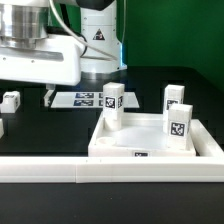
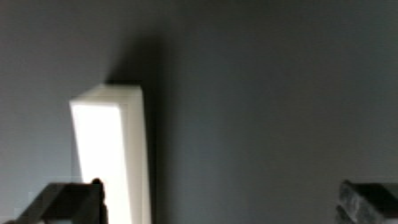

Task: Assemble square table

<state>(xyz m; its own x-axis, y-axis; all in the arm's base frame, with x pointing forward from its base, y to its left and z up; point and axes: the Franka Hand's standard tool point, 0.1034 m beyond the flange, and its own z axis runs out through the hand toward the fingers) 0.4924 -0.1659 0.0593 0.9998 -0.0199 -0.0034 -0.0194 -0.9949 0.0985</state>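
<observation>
Fingers [image 2: 68, 200] spread wide (dark tips), matte black table [image 2: 267, 90], white slab edge [image 2: 111, 150]

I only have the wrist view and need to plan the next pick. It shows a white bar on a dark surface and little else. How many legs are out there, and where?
Observer: Four show. Three upright legs stand at the tabletop slab. A lone leg sits at the exterior view's left.
Operator: Is the slab lying flat?
Observer: Yes, it lies flat, just behind the long border wall.
Operator: Where is the marker board?
Observer: The marker board lies beyond the slab, near the arm's base.
</observation>
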